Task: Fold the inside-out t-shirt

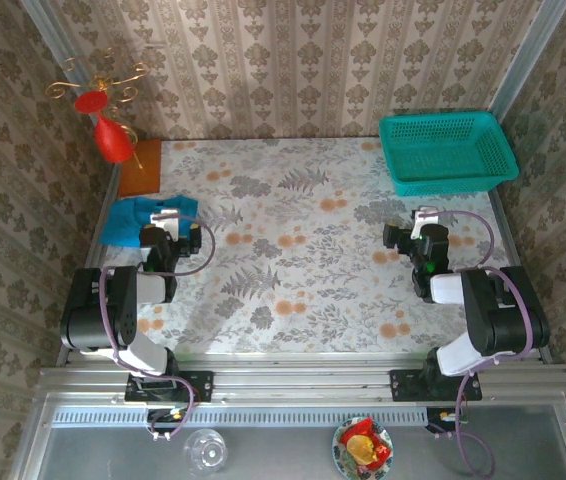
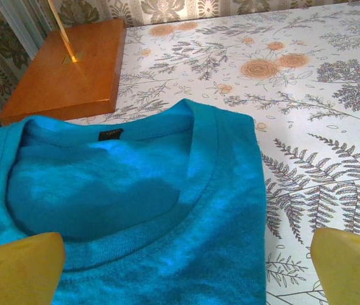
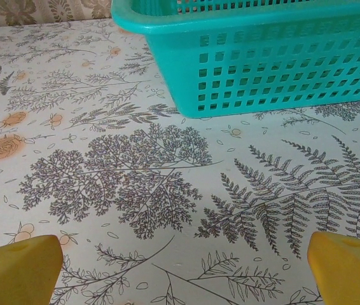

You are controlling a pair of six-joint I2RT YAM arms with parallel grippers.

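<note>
Top view: inside-out t-shirt [image 1: 128, 222] lies compact and layered at the far-left edge of the table [image 1: 303, 260]. The left gripper [image 1: 166, 222] is over its near side. The right gripper [image 1: 425, 228] is well apart, near the teal basket [image 1: 448, 150].

Left wrist: fingers [image 2: 18, 270] spread wide, collar [image 2: 196, 184] between them, nothing pinched.

Right wrist: fingers [image 3: 14, 270] spread over the table, holding nothing.

Risk: closing here may catch several layers together, so the shirt drags as a lump. The wooden base [image 2: 65, 70] just beyond could snag it.

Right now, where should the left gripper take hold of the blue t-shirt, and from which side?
Probably the t-shirt at its right-hand edge, beside the collar, approached from the table side: the cloth ends in a straight border there, and the open left gripper hangs astride it.
</note>
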